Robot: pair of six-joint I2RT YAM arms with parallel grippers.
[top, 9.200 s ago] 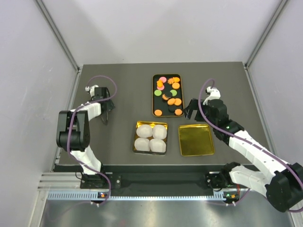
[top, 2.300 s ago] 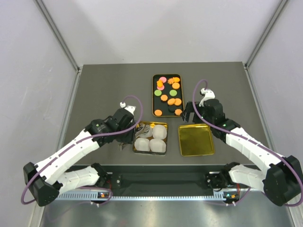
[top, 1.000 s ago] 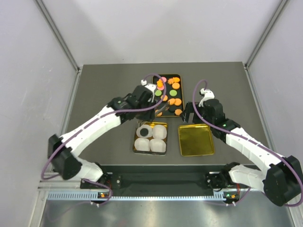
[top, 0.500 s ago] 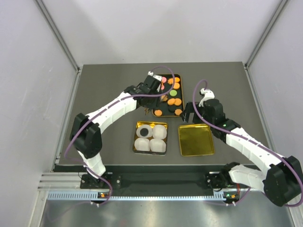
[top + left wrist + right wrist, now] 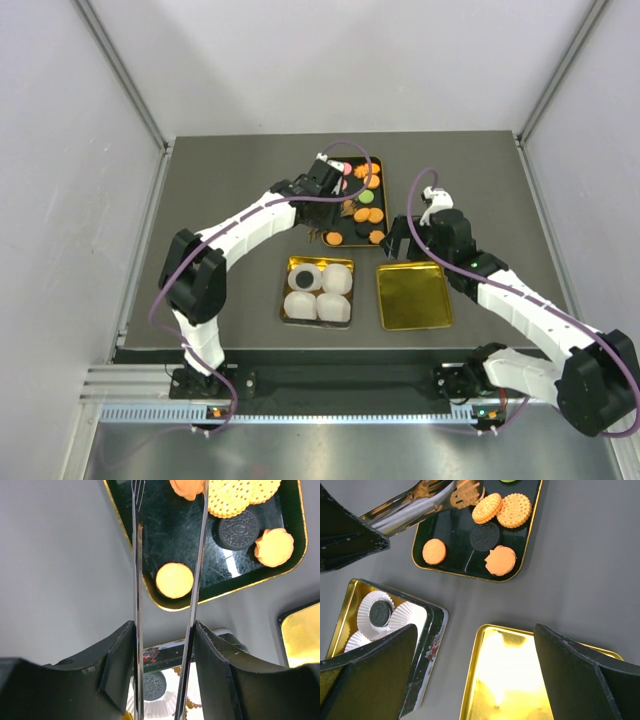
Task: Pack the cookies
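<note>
Left gripper [image 5: 167, 560] reaches over the black tray [image 5: 331, 228] toward the bench's far edge, its long thin blades narrowly parted and straddling a plain orange cookie [image 5: 174, 580] near the tray's near rim, gripping nothing visible. Right gripper [image 5: 470, 675] hangs spread wide and empty beside the gold lid [image 5: 413, 296]; bare bench lies left of the tray. One black cookie [image 5: 301, 279] sits in a liner in the tin [image 5: 284, 300].

Overhead camera looks down from behind; both close wrist views share the black tray [image 5: 170, 602].
</note>
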